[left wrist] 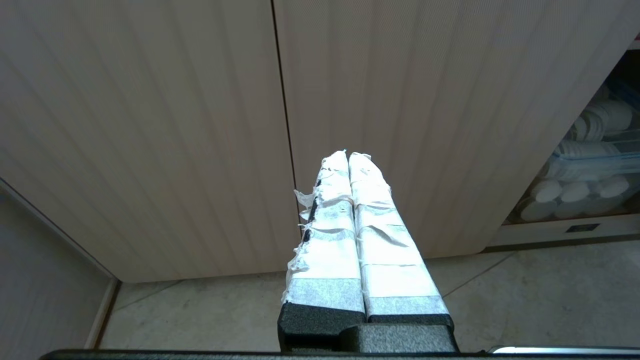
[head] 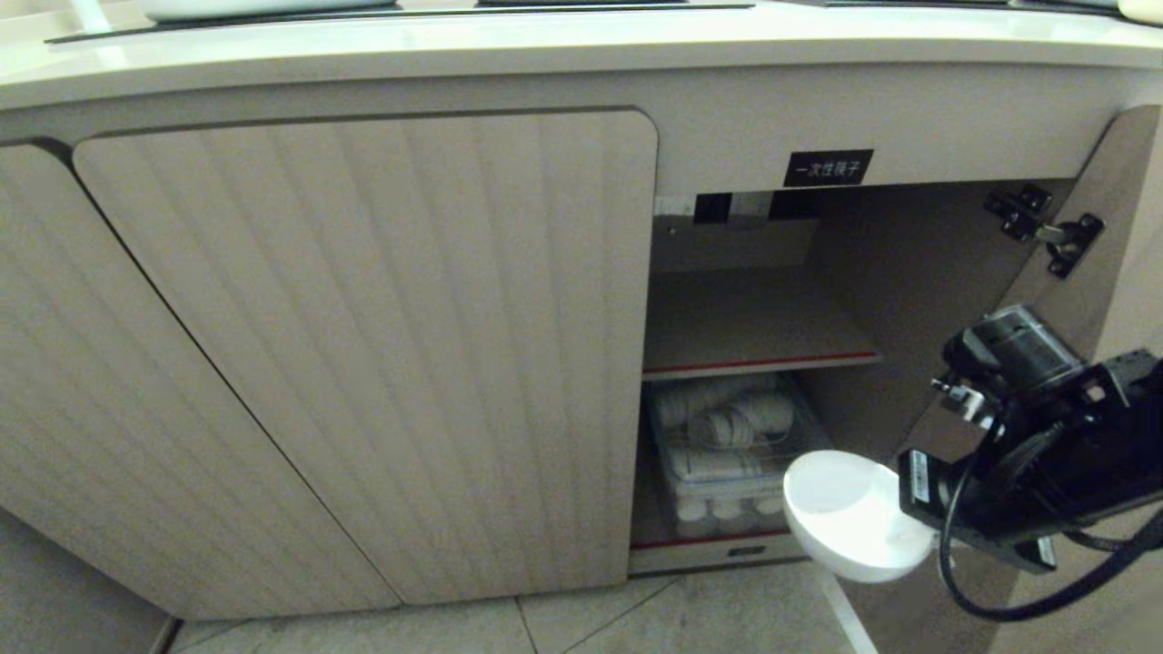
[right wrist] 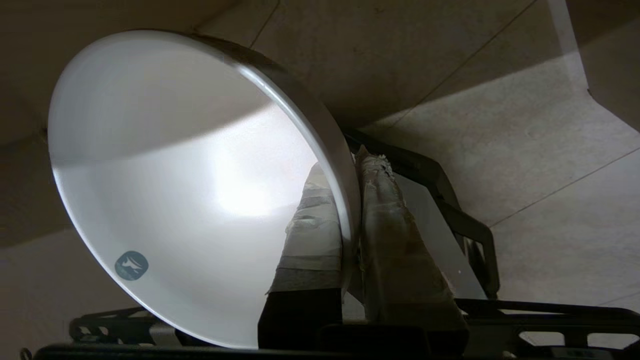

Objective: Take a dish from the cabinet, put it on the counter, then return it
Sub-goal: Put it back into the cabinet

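Cabinet (head: pixel 363 363) open at its right bay, door there swung out. White dish (head: pixel 849 513) held by right gripper (head: pixel 913 531), just outside the cabinet's lower opening, near the floor. Clear bin (head: pixel 727 454) of cups on the cabinet's bottom shelf. Bench (head: pixel 545 45) topping the cabinet.

Floor (head: pixel 690 618): pale beige tile with thin grout lines, running up to the base of the furniture. Black hinge (head: pixel 1045 227) mounted at upper right of the open compartment. Clear plastic bin (head: pixel 727 454) of stacked white cups on the lower shelf. Lighting: even, from above; compartment interior shaded.
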Controlling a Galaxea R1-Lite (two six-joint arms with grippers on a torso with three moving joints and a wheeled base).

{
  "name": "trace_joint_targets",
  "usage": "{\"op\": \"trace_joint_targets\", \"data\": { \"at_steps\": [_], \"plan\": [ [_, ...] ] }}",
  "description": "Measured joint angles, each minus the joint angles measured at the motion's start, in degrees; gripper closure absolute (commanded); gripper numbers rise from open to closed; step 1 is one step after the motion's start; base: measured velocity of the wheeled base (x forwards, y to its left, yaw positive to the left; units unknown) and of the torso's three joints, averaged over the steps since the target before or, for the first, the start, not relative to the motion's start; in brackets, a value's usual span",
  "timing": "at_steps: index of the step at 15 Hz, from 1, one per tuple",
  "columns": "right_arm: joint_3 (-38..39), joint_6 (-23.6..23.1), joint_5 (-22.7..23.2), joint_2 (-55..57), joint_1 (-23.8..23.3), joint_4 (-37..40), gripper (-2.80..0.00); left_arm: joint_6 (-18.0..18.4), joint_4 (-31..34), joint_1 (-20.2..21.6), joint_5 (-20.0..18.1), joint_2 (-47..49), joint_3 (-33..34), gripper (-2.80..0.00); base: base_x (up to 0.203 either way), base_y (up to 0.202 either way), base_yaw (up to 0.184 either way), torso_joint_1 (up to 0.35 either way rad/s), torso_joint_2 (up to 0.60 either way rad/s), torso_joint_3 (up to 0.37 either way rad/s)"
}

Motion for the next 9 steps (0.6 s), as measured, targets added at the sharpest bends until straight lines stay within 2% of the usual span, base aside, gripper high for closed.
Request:
{"op": "trace_joint_targets", "data": {
  "at_steps": [4, 7, 9],
  "plan": [
    [-3.6, 0.7, -0.6, 2.5, 0.0, -0.4, 0.00, 0.0, 0.0, 0.0, 0.0, 0.0, 0.0, 0.00, 0.000, 0.000, 0.000, 0.000, 0.00, 0.000],
    [-6.2, 3.3, -4.2, 4.6, -0.1, -1.4, 0.00, 0.0, 0.0, 0.0, 0.0, 0.0, 0.0, 0.00, 0.000, 0.000, 0.000, 0.000, 0.00, 0.000],
    [-7.0, 3.8, -4.9, 5.8, -0.1, -3.3, 0.00, 0.0, 0.0, 0.0, 0.0, 0.0, 0.0, 0.00, 0.000, 0.000, 0.000, 0.000, 0.00, 0.000]
  ]
}}
